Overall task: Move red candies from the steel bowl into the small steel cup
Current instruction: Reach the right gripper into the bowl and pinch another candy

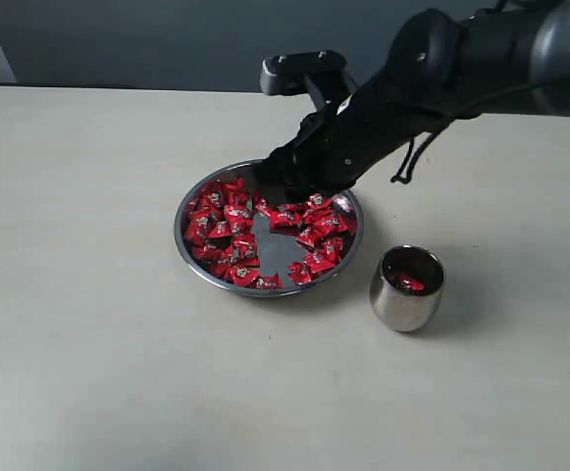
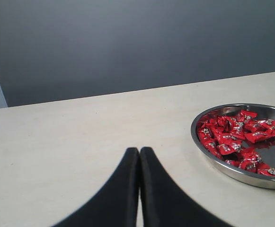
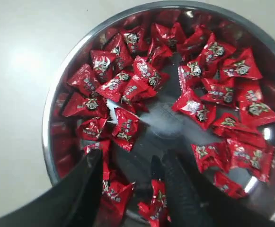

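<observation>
Right fingers (image 3: 86,189) spread, pointing down; left fingers (image 2: 127,189) pressed together

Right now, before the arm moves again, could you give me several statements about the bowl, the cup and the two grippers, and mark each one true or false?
1. The small steel cup is empty. False: a red candy lies inside it.
2. The right gripper is open above the steel bowl. True.
3. The left gripper holds a candy. False: its fingers are shut together on nothing, over the bare table.
4. Many red candies lie in the steel bowl. True.
5. The cup touches the bowl. False: it stands upright on the table, apart from the bowl.
</observation>
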{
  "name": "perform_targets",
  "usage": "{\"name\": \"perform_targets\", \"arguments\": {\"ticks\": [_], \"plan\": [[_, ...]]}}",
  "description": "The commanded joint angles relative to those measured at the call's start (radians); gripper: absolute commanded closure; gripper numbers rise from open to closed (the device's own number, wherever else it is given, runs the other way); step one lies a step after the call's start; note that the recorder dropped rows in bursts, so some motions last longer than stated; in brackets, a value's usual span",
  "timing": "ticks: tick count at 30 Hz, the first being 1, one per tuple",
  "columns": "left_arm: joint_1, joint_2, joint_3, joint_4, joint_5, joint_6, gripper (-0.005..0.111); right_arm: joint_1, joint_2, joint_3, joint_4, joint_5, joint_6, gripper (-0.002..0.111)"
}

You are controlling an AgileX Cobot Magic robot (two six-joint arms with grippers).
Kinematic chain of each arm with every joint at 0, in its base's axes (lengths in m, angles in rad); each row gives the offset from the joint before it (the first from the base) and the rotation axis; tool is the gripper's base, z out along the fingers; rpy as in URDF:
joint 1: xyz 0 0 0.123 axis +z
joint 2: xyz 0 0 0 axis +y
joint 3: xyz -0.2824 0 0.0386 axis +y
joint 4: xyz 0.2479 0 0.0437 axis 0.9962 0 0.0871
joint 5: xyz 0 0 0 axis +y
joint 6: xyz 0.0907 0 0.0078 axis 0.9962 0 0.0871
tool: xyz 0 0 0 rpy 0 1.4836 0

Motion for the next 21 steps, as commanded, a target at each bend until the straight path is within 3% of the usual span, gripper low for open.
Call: {"name": "perform_targets", "arguments": {"ticks": [1,21], "plan": [[0.001,-0.005,0.005,-0.001,-0.005,-0.001,0.105,0.023,0.107,-0.088,0.014,0.042,-0.034,0.066],[0.001,-0.005,0.005,-0.001,-0.005,-0.001,0.105,0.056,0.353,-0.263,-0.001,0.100,-0.034,0.066]]}}
